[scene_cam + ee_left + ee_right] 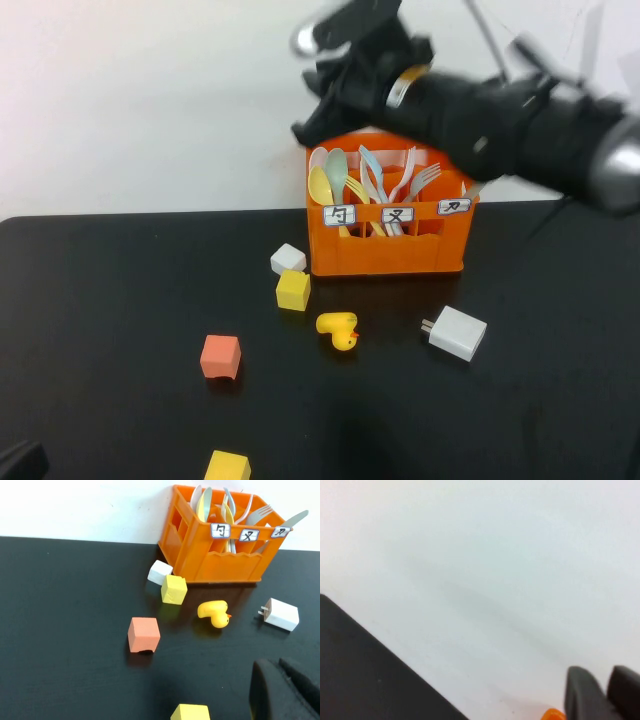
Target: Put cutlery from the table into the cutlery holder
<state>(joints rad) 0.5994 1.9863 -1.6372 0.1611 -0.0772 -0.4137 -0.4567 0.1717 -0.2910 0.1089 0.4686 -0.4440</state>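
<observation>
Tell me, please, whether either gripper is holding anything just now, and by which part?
Nothing is held. The right gripper hangs above the back of the cutlery holder with bare jaws. The left gripper sits shut well above the table, empty.

Right arm [500, 120]: matte black casing, thick rounded links, a pale band near the wrist and a silvery joint cap on its upper end above the cutlery holder [388, 225]. Right gripper [600, 695]: two black blocky fingers [582, 692]. Left gripper [285, 690]: black, rounded moulded shells.
</observation>
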